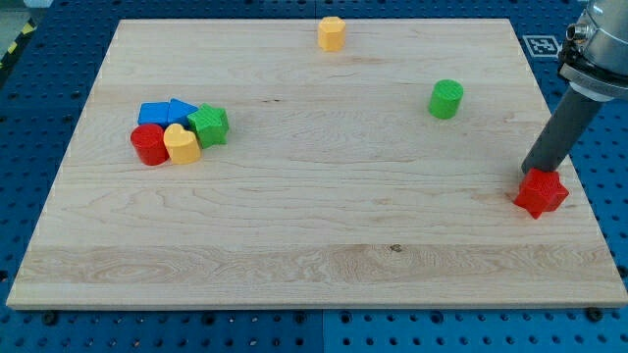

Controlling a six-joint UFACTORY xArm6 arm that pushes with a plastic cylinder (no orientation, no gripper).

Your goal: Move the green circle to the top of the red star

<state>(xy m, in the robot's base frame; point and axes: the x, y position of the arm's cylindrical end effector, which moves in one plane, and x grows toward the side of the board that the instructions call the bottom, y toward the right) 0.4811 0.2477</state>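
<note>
Nearest the worktop's [314, 265] bottom-right corner sat the red star-shaped plastic block [541, 193], with my tip [528, 175] touching its upper-left side; the rod carried no gripper, so nothing was held. The green round plastic block [445, 99] stood well apart, toward the top edge. Judged barely begun: next, swing behind the circle.

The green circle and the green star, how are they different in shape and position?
1. Shape: the green circle is a round cylinder; the green star has pointed edges.
2. Neighbours: the green circle stands alone on the board; the green star sits in a cluster at the view's left, against other blocks.
3. Position: the green circle is nearer my tip at the view's right; the green star is far from it.
Both share the same green colour.
</note>
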